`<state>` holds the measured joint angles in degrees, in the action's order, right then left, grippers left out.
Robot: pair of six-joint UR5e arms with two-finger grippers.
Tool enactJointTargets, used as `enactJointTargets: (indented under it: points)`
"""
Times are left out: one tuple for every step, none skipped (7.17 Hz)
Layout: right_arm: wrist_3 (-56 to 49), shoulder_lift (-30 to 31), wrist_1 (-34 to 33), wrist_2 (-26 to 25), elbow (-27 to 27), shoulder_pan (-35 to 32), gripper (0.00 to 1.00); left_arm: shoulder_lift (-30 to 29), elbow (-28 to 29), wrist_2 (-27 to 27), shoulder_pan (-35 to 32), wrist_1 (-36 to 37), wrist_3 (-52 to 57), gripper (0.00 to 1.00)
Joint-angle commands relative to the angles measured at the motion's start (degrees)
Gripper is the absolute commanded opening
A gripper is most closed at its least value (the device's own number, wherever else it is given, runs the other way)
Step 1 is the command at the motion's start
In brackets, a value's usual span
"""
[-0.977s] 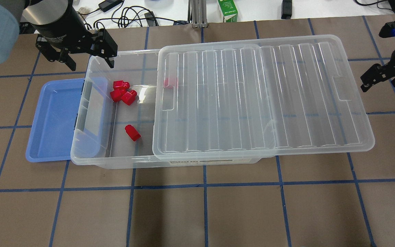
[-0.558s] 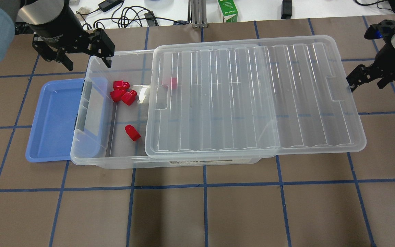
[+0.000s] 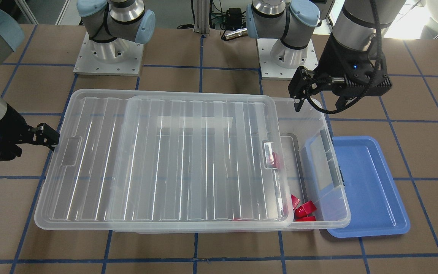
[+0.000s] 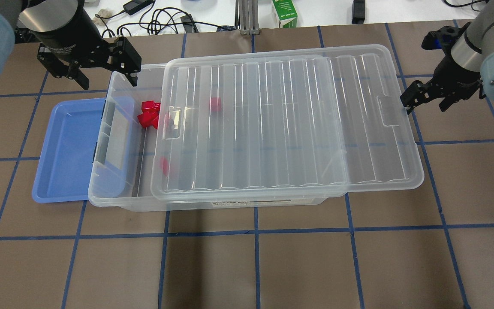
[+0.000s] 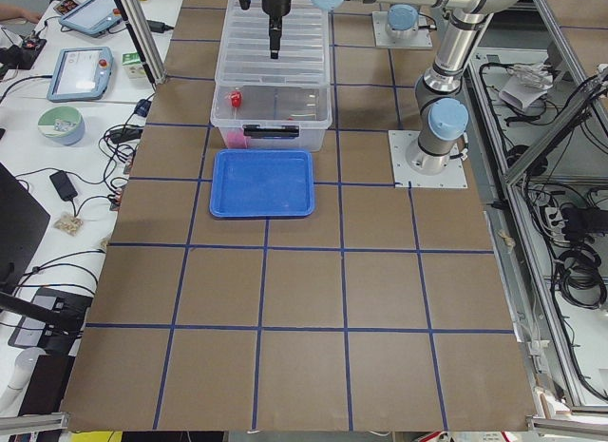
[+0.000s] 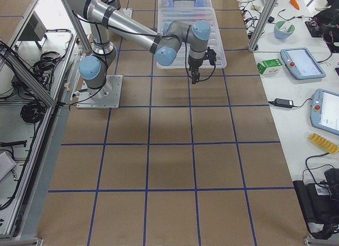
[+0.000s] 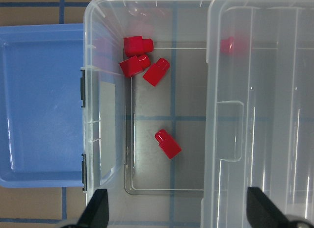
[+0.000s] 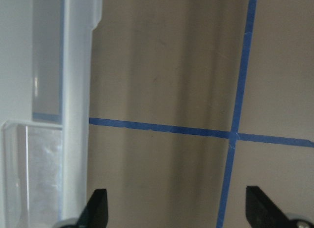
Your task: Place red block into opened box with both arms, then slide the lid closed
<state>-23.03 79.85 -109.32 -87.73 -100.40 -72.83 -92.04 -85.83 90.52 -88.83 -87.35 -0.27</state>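
Observation:
The clear box (image 4: 118, 201) holds several red blocks. Three are clustered by its left end (image 7: 137, 63), one lies alone (image 7: 168, 143), and one sits under the lid (image 4: 215, 104). The ribbed clear lid (image 4: 272, 124) covers most of the box and overhangs its right end. A strip at the left end stays uncovered. My right gripper (image 4: 426, 99) is open, with one finger against the lid's right short edge (image 8: 76, 115). My left gripper (image 4: 105, 75) hovers open and empty over the box's far left corner (image 3: 319, 101).
A shallow blue tray (image 4: 64, 150) lies partly under the box's left end. A green carton (image 4: 284, 13) and cables (image 4: 165, 19) lie beyond the table's far edge. Blue tape lines grid the brown table.
The lid has slid left over the box, now covering the lone block and part of the cluster. My right gripper followed it leftward. My left gripper drifted slightly left.

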Motion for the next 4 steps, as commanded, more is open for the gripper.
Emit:
enactJointTargets:
  points:
    - [3.8, 0.0, 0.0, 0.1, -0.1, -3.4, 1.00, 0.0, 0.1, 0.0, 0.0, 0.0, 0.0, 1.00]
    - [6.3, 0.1, -0.1, 0.0, 0.0, -5.3, 1.00, 0.1, 0.0, 0.0, 0.0, 0.0, 0.1, 1.00]
    - [9.2, 0.0, -0.2, 0.0, 0.0, -7.5, 1.00, 0.1, 0.0, 0.0, 0.0, 0.0, 0.0, 1.00]
    - [11.1, 0.0, -2.2, -0.1, 0.0, -9.4, 1.00, 0.1, 0.0, 0.0, 0.1, 0.0, 0.1, 1.00]
